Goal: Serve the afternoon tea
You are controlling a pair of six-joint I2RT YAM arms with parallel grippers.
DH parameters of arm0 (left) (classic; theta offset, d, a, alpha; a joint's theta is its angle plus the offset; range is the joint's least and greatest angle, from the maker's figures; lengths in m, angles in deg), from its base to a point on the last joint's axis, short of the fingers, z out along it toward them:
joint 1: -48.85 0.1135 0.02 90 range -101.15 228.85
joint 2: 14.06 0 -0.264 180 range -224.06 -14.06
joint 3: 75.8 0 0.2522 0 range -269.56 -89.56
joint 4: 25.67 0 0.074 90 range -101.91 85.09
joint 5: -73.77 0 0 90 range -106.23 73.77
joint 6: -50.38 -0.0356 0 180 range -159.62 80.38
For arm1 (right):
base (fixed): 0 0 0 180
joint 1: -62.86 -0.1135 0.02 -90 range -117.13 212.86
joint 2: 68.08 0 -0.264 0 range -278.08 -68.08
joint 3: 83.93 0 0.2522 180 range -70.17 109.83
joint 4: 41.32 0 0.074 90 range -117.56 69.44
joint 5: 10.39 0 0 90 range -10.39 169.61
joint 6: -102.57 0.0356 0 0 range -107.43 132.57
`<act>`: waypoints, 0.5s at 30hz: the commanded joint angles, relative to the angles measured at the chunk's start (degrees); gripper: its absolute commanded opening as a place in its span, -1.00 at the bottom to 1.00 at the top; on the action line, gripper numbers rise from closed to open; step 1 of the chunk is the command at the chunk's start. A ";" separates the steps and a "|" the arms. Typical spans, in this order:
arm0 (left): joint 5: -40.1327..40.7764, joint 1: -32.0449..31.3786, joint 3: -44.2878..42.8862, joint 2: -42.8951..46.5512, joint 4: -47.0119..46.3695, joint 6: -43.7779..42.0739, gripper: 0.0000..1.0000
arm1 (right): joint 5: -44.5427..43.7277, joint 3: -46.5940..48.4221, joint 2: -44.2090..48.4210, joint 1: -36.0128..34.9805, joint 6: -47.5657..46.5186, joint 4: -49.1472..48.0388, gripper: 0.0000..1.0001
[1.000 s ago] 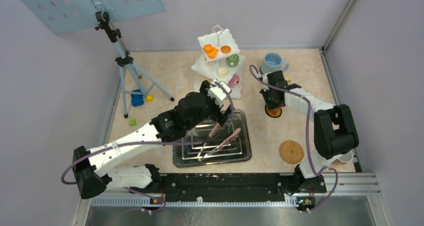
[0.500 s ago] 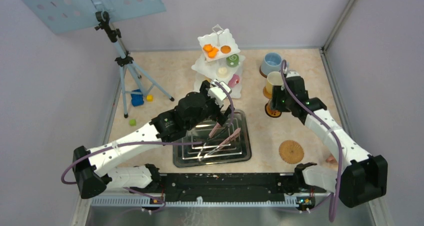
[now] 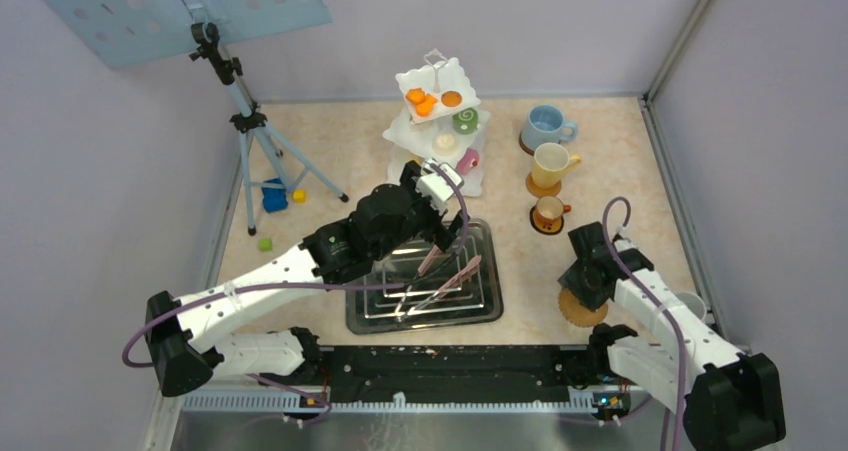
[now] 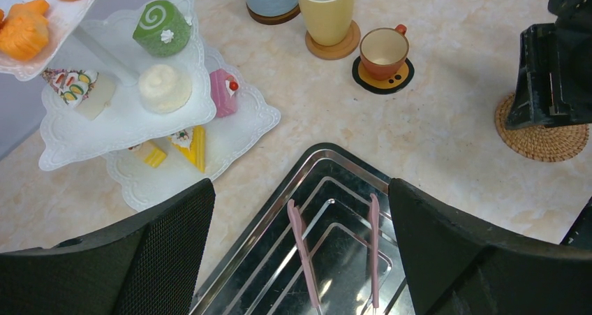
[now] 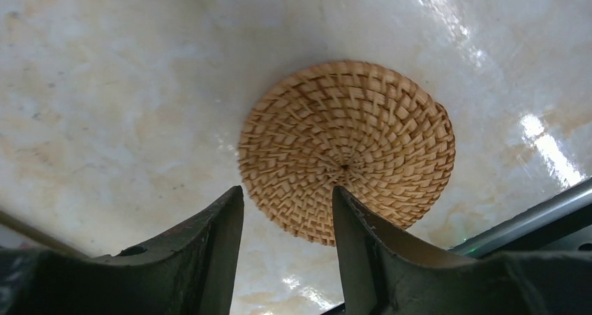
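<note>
The white three-tier stand holds orange, green swirl, cream, pink and yellow pastries. The blue mug, yellow mug and brown mug each stand on a coaster at the far right. My right gripper is open and empty just above a bare woven coaster. A pale mug is mostly hidden behind the right arm. My left gripper is open and empty above the tray's far corner.
The steel tray lies near the middle with the pink tongs in it. A blue tripod stands far left, with small coloured blocks by its feet. Walls close in the table on the left, back and right.
My right arm has drawn back from the brown mug, which now stands free on its coaster, to the woven coaster near the front. The left arm has not moved.
</note>
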 commanded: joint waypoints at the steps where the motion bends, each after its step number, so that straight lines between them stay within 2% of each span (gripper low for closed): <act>1: 0.35 -0.38 -0.22 0.73 -2.43 0.31 0.97 | -1.09 -4.24 -0.06 0.39 7.85 -6.42 -0.02; 7: 0.31 -0.47 -0.15 0.64 -2.43 0.23 0.97 | 4.23 -8.29 -3.64 0.44 3.26 -23.83 -0.06; 11: 0.79 -0.47 -0.12 0.83 -2.43 -0.01 0.97 | 3.02 -7.03 -8.15 0.49 1.68 -30.57 -0.06; 15: 0.71 -0.47 -0.03 0.93 -2.43 -0.06 0.97 | 0.54 -3.76 -11.76 0.53 -0.92 -33.37 -0.06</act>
